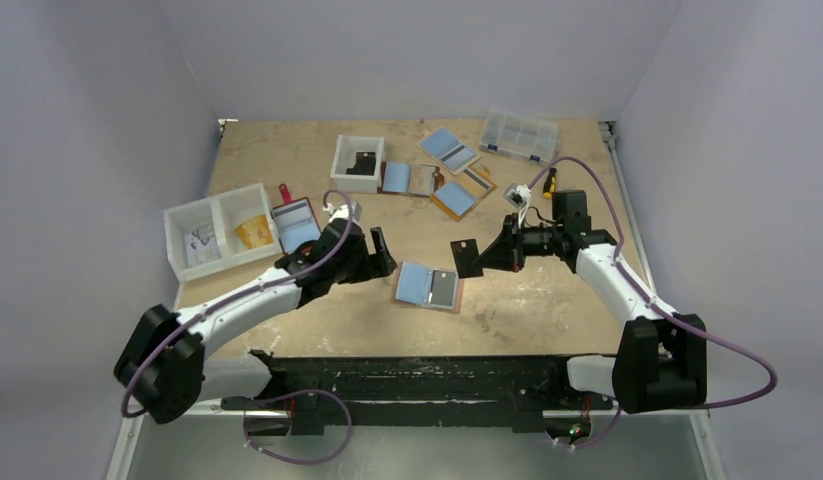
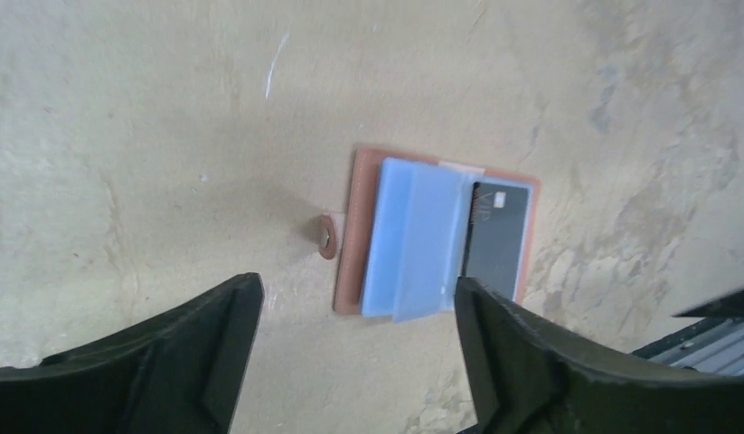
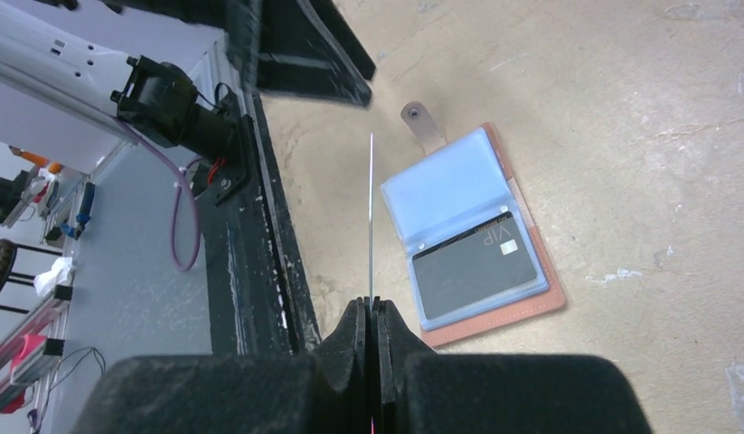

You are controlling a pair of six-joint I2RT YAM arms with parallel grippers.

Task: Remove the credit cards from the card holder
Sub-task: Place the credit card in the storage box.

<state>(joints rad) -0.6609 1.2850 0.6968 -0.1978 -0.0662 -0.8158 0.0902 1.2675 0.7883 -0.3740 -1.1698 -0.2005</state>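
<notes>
The tan card holder lies open on the table between the two arms, with light blue plastic sleeves inside. A dark grey card marked VIP sits in one pocket. It also shows in the left wrist view inside the holder. My right gripper is shut on a thin dark card and holds it above the table, right of the holder. In the right wrist view the card is edge-on in the shut gripper. My left gripper is open and empty, just left of the holder.
A white two-bin tray stands at the left, with a dark red wallet beside it. A small white box, several other wallets and a clear organiser are at the back. A black rail runs along the near edge.
</notes>
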